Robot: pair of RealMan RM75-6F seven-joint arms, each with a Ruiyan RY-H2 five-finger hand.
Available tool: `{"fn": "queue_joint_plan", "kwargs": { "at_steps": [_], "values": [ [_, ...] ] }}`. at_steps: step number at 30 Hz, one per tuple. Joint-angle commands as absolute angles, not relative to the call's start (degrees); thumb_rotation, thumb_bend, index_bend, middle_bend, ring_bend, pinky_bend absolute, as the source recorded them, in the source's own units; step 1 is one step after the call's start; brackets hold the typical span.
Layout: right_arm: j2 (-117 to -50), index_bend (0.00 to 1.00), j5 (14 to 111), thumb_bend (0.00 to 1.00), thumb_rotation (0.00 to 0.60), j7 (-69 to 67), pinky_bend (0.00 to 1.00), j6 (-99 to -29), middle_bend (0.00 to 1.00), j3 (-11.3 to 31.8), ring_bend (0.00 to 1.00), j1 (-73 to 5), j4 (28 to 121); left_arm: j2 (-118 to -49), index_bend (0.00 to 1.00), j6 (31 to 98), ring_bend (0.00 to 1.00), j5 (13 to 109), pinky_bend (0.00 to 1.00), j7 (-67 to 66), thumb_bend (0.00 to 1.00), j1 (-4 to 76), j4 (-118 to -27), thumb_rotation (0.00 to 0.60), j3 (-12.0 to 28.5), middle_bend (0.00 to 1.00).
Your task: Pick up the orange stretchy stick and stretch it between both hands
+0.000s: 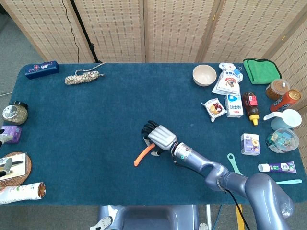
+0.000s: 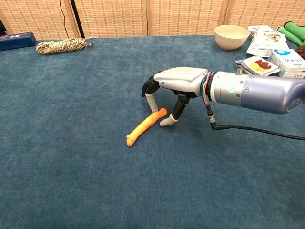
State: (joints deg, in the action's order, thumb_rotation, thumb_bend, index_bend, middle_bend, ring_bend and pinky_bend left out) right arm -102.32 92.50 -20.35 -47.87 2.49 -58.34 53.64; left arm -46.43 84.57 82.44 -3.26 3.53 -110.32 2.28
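Orange stretchy stick [image 2: 144,125] lies flat on cloth; right hand [image 2: 172,86] spread, empty, straddling its end; fingertips may nudge it away. Left hand barely seen.

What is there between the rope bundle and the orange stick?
Only bare blue table cloth lies between the rope bundle and the orange stick; the head view shows it best.
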Motion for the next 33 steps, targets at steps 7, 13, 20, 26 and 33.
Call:
{"fn": "queue_joint_plan", "kwargs": {
  "at_steps": [7, 13, 20, 26, 33],
  "values": [
    [-102.75, 0.56, 92.04, 0.24, 0.600, -19.49, 0.04, -47.31, 0.24, 2.58, 0.14, -58.89, 54.08, -46.50, 0.24, 84.58, 0.13, 82.43, 0.05, -2.95, 0.39, 3.47, -110.05, 0.600, 2.27, 0.13],
    [-102.92, 0.59, 91.36, 0.24, 0.600, -18.89, 0.06, -46.97, 0.27, 2.82, 0.17, -59.00, 54.25, -46.65, 0.24, 84.64, 0.13, 82.39, 0.05, -2.61, 0.39, 3.45, -109.67, 0.600, 2.35, 0.13],
    [-102.88, 0.63, 90.76, 0.25, 0.600, -18.64, 0.08, -46.66, 0.29, 2.87, 0.19, -58.90, 54.33, -46.84, 0.24, 84.67, 0.13, 82.38, 0.05, -2.45, 0.39, 3.47, -109.41, 0.600, 2.43, 0.13],
    [-102.66, 0.66, 90.14, 0.28, 0.600, -18.53, 0.10, -46.75, 0.32, 3.18, 0.22, -58.67, 54.81, -47.01, 0.24, 84.48, 0.13, 82.51, 0.05, -2.53, 0.39, 3.59, -109.35, 0.600, 2.40, 0.13],
    [-102.31, 0.69, 89.09, 0.33, 0.600, -17.97, 0.13, -46.76, 0.35, 3.86, 0.25, -58.41, 55.56, -47.12, 0.24, 84.51, 0.13, 82.57, 0.05, -2.56, 0.39, 3.71, -109.29, 0.600, 2.54, 0.13]
  ]
}}
